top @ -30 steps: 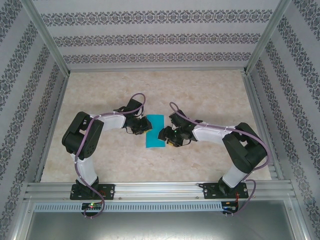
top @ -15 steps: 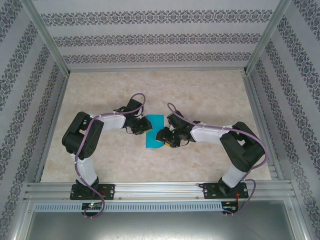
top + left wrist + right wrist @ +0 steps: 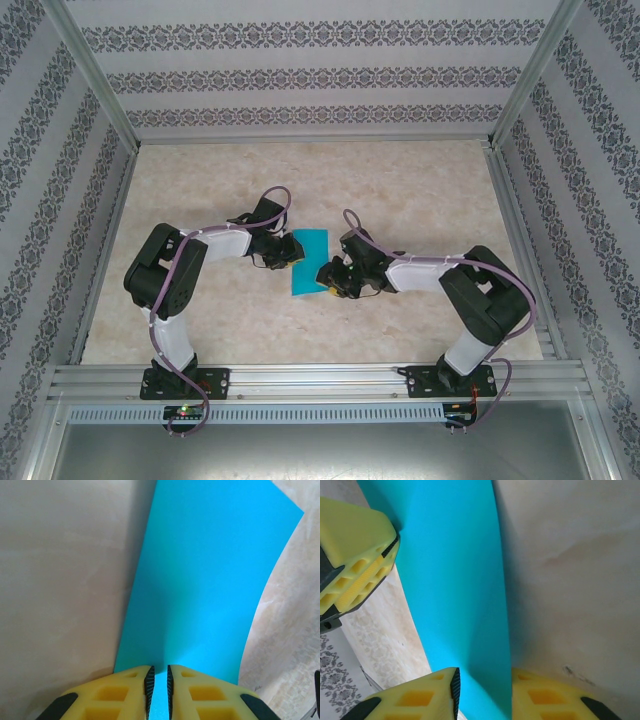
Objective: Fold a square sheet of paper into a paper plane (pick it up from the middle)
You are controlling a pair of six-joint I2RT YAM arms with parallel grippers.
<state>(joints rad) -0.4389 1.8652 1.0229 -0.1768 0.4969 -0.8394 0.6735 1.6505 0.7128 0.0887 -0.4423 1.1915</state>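
The paper (image 3: 306, 262) is loose between the left gripper's part-open fingers, straddled by the part-open right gripper (image 3: 484, 682). No nose or wings judged folded yet.

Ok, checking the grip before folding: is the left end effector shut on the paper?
Part open. The left end effector has its jaws nearly together, with the sheet of paper loose between them at its near edge.

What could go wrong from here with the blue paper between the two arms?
1. The left fingers are part open around the square sheet of paper only near its edge; it may slip out or tear.
2. The right fingers stand apart around the bowed sheet; closing there might press a stray crease.
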